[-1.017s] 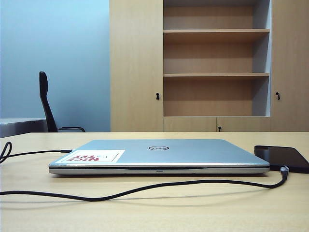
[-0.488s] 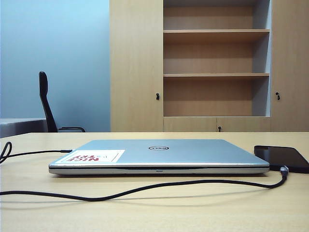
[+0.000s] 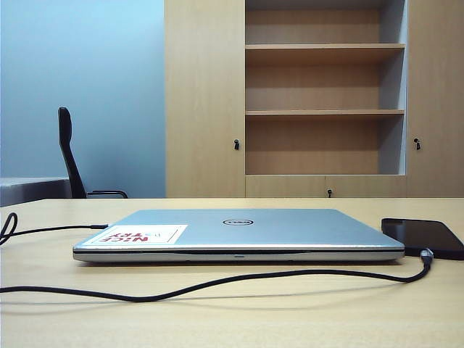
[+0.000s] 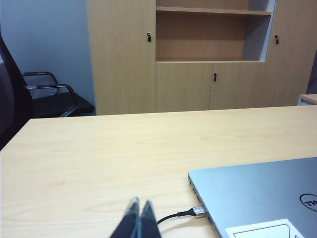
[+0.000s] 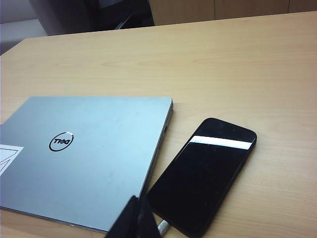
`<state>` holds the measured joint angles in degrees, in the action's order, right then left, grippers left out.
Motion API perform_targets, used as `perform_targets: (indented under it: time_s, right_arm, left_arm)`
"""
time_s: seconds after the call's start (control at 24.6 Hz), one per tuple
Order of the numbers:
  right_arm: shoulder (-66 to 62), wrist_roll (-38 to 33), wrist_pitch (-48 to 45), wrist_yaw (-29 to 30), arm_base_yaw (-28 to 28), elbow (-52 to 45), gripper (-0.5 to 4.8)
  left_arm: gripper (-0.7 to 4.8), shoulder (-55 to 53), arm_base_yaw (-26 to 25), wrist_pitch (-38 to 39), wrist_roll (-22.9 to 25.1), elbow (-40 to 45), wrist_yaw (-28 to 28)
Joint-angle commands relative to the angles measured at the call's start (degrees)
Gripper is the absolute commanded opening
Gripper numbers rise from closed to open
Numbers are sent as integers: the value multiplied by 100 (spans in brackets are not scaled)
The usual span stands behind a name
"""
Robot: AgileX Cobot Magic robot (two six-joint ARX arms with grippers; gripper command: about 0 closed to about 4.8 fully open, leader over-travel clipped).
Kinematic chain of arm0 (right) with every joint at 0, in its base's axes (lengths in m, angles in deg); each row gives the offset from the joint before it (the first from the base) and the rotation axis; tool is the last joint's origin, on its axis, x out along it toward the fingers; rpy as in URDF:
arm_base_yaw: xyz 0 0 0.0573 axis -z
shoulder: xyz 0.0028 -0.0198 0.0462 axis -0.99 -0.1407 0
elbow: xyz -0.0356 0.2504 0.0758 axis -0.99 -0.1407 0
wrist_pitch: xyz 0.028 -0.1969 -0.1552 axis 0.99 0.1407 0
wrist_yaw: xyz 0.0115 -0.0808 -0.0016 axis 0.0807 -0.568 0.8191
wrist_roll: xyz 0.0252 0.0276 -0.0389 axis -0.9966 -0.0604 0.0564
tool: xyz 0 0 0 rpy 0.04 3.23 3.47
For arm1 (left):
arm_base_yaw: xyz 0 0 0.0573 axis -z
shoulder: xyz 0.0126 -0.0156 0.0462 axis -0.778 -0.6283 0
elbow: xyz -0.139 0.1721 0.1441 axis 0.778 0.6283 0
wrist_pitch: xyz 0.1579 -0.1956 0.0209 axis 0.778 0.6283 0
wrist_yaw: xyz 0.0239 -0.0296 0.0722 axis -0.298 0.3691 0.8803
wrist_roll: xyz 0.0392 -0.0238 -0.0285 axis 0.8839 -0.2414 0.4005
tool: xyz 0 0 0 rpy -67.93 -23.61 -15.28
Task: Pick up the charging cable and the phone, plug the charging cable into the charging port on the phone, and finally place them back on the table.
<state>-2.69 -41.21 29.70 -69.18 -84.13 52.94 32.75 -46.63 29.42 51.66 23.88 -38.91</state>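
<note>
Nothing moved vs earlier ext view. Thin black phone (image 5: 202, 172) lies on beige wood surface (image 3: 232, 312) w/ black charging cable (image 3: 217, 281) plugged in; left hand (image 4: 138, 209) & right hand (image 5: 134, 204) pinched closed, empty, since job looks done.

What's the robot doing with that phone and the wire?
Nothing is being held right now. The phone lies flat on the table beside the closed laptop, with the charging cable plugged into its end and trailing across the tabletop. The left gripper is shut and empty, near the cable's other plug at the laptop's side. The right gripper is shut and empty too, held high above the table, short of the phone.
</note>
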Motion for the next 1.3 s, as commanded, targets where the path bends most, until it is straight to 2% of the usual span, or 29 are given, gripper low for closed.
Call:
perform_targets:
  time_s: [0.04,0.85,0.89,0.98,1.14,1.3]
  right_arm:
    - [15,-2,-94,-2,0,17,-6]
    - [15,0,-94,-2,0,17,-6]
    - [15,177,-92,-144,2,17,-6]
    - [20,595,-107,-890,2,15,-6]
    - [133,605,-175,-2059,4,-24,-6]
    - [518,918,-835,-2629,9,-407,-6]
  left_arm:
    - [-5,0,-4,-4,85,2,-17]
    - [-5,0,2,52,166,2,-17]
    - [-5,0,2,52,166,2,-17]
    - [-5,0,2,52,166,2,-17]
    - [-5,0,2,52,166,2,-17]
    - [-5,0,4,52,166,2,-17]
